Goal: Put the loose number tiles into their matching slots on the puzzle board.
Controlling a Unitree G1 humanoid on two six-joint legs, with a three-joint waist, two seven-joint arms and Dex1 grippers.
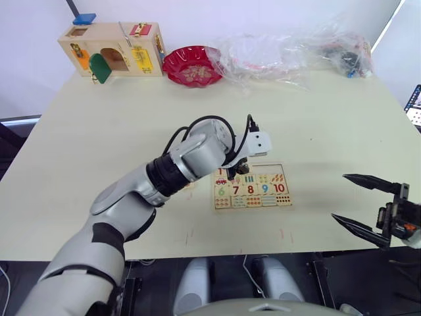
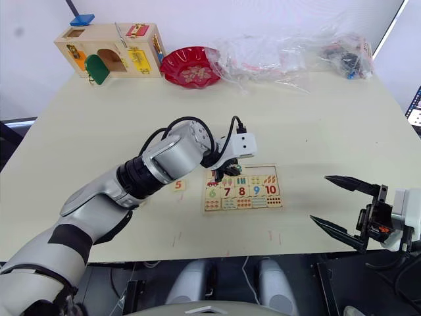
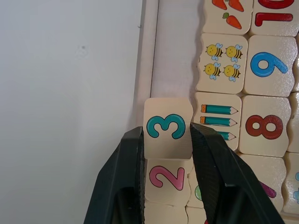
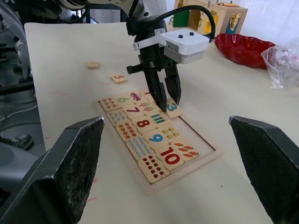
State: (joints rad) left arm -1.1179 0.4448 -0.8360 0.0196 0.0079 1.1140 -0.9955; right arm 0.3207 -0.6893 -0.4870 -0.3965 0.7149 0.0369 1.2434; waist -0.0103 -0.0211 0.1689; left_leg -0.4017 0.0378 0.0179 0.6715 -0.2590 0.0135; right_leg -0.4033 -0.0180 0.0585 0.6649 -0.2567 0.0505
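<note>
— Nearest the robot's body, what is the right gripper (image 2: 335, 205) doing?

— Hovering off the table's front edge, well apart from the work, its two black fingers spread wide with nothing between them.

— And on the flat pale-wood puzzle board (image 4: 208, 156)?

— Tiles 6 to 10 and the picture rows sit in place. Along the far row, a tile with a red 1 and a pink 2 (image 3: 167, 178) look seated. The left gripper (image 4: 164, 101) clamps the small pale-wood tile with a teal 3 (image 3: 166, 127), tilted over the next bare recess (image 3: 175, 60) (not yet flat, I judge).

— What is left?

— The tile with an orange 5 (image 4: 118, 79) lies on the cream table (image 1: 316, 118) just beside the board, another pale tile (image 4: 93, 65) beyond it, face unreadable; probably the 4.

— The arm's pose?

— Left forearm reaches across, wrist bent steeply down, fingers pointing at the board.
</note>
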